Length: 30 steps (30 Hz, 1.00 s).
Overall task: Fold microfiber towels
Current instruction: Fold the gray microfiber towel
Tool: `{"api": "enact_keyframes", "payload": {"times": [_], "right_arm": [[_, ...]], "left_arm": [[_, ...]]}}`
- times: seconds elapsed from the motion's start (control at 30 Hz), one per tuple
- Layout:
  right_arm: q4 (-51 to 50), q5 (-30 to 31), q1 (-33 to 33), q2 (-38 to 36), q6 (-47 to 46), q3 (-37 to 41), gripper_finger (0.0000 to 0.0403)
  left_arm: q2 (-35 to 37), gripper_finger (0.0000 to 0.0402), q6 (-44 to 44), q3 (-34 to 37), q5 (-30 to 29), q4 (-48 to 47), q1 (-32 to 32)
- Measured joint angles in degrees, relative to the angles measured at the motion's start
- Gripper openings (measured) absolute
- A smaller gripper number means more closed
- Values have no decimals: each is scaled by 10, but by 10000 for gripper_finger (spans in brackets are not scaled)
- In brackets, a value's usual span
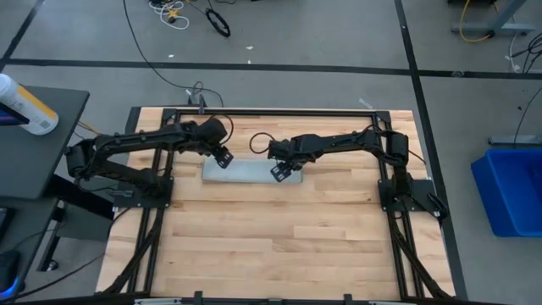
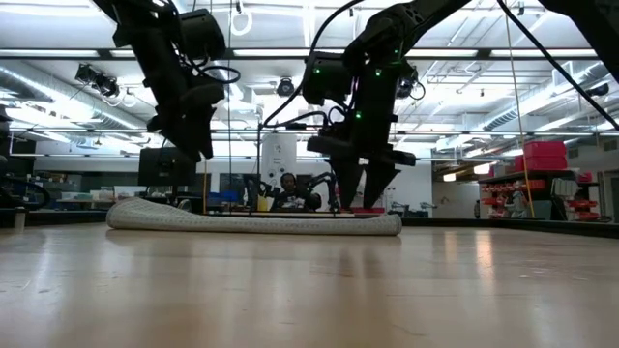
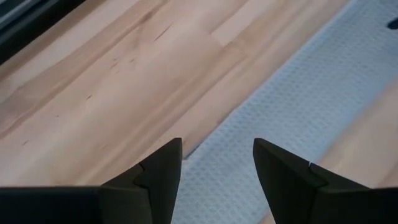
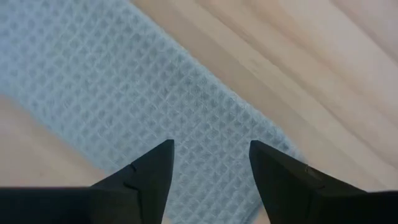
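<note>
The microfiber towel (image 1: 250, 172) lies flat on the wooden table as a narrow pale grey-blue strip, folded, running left to right. In the low view the towel (image 2: 251, 220) is a low flat band. My left gripper (image 1: 222, 158) hangs open above the strip's left end, clear of it (image 2: 198, 153); its wrist view shows the towel (image 3: 298, 118) below the open fingers (image 3: 217, 168). My right gripper (image 1: 282, 170) stands open and points down over the strip's right end (image 2: 363, 203), with the ribbed cloth (image 4: 124, 93) below it. My right gripper's open fingertips (image 2: 350, 205) stand a little above the towel near its right end (image 4: 249, 124), coming from above. They do not touch the cloth. The towel lies flat on the table.
A bright blue bin (image 1: 515, 191) stands on the floor beyond the table's right edge. A white bottle (image 1: 25, 106) lies on a dark side table at the left. Bare wood (image 1: 271, 246) stretches toward the near edge. A person (image 2: 287, 193) sits far behind the table.
</note>
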State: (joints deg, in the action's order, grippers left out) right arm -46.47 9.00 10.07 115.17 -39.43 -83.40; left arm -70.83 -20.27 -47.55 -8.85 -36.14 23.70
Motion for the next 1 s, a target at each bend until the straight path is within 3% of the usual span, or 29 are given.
{"api": "enact_keyframes", "payload": {"times": [0.2, 0.43, 0.8, 1.0], "right_arm": [[-6, 16, 2, -4, -60, 0, 210], [-40, 28, 8, -5, -68, 0, 230], [-110, 15, 7, -5, -83, 0, 218], [-122, 5, -6, -5, -109, 0, 230]], "left_arm": [[0, 206, 34, -9, 19, -4, 0], [0, 206, 47, -9, 34, -12, 0], [0, 206, 49, -9, 36, -17, 0], [0, 206, 58, -9, 36, -17, 0]]}}
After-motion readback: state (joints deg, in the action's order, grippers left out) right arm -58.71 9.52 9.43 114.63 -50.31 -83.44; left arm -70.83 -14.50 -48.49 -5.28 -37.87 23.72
